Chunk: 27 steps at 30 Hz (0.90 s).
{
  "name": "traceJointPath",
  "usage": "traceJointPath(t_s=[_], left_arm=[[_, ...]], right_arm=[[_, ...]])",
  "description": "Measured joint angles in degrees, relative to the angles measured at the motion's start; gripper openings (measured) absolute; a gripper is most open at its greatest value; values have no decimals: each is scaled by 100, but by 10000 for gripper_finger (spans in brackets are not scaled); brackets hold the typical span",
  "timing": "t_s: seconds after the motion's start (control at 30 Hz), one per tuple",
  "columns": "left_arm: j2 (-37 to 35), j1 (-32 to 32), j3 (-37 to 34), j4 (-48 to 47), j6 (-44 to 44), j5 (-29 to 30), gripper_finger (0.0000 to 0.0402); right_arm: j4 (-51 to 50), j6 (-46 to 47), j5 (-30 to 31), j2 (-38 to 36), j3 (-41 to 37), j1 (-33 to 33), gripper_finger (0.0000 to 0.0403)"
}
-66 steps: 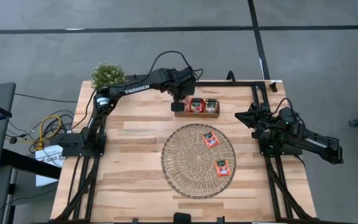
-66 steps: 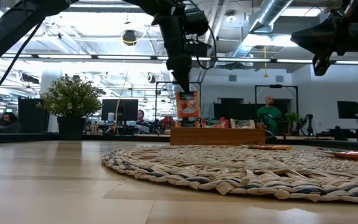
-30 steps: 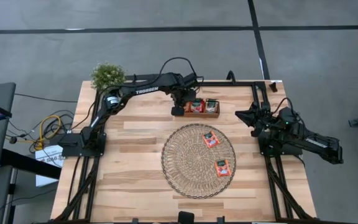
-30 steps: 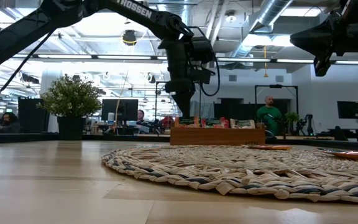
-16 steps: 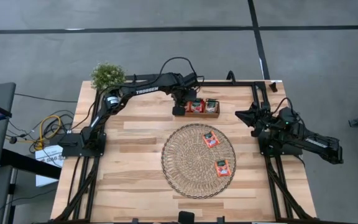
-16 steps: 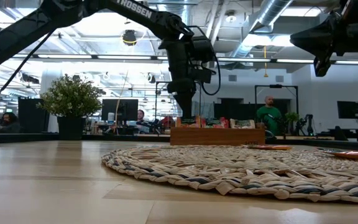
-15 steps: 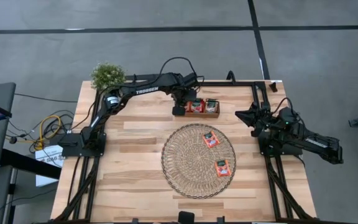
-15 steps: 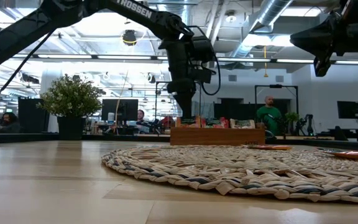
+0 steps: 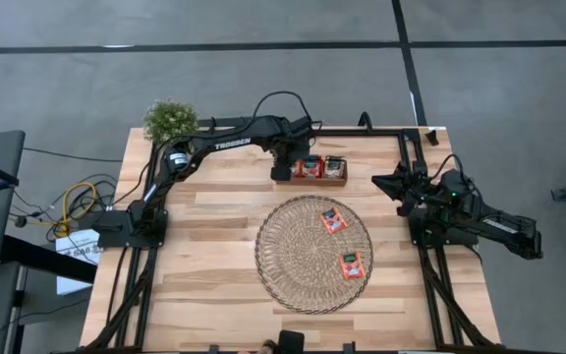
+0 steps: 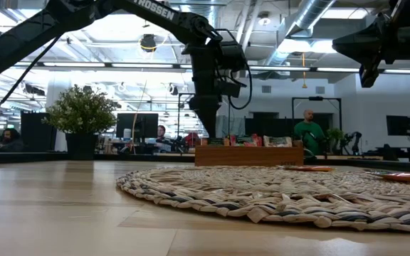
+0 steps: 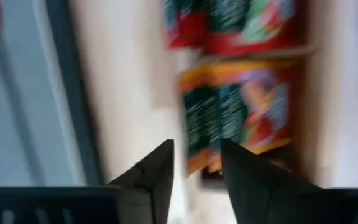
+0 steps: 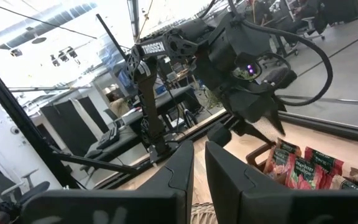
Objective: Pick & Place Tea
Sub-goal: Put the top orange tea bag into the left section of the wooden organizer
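Note:
The tea sachets, red-orange with green labels, stand in a small wooden tray [image 9: 312, 182] at the table's far middle; three groups show there [image 9: 311, 167] [image 9: 334, 166]. Two more sachets [image 9: 333, 219] [image 9: 351, 265] lie flat on the round woven mat [image 9: 288, 258]. My left gripper [image 9: 282, 173] points steeply down at the tray's left end. In its wrist view the fingertips [image 11: 197, 152] stand apart at the edge of a blurred sachet [image 11: 241, 115], with nothing gripped between them. My right gripper [image 12: 199, 155] waits level at the table's right side, shut and holding nothing.
A potted plant [image 9: 170, 118] stands at the far left corner. The mat fills the table's middle, with bare wood to its left and near side. In the low view people [image 10: 305, 128] and desks show in the room behind the tray [image 10: 248, 155].
My left gripper came down with a sachet that hung upright below its fingers above the tray. The sachet now sits low at the tray's left end among the others. Over the last second the arm has moved a little, and the right arm has kept still.

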<state>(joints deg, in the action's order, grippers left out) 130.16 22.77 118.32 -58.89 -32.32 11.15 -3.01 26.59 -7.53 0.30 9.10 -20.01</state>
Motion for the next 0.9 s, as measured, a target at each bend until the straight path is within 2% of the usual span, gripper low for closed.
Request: traceJointPath(t_s=[0.1,0.17,0.23,0.33,0.4,0.5,0.63,0.9], left_arm=[[-159,-82,0,-147,24,774,140],[-293,-204,193,-555,241,854,143],[-381,-415,517,-986,673,375,142],[-419,-737,1043,-1276,1404,-1065,137],[-419,-929,1328,-1113,1866,-1978,134],[-430,-1193,1412,-306,2529,-2745,131],[-303,-1470,1413,578,3115,-3118,131],[413,-1569,1400,1034,3864,-2946,131]], right_arm=[[-1,0,-2,1,0,0,33],[0,0,-2,0,0,0,33],[-1,0,-2,0,0,0,33],[0,0,-4,0,0,0,33],[0,0,-4,0,0,0,33],[-2,0,-14,0,0,0,33],[0,44,-17,0,0,0,33],[2,45,-20,0,2,7,33]])
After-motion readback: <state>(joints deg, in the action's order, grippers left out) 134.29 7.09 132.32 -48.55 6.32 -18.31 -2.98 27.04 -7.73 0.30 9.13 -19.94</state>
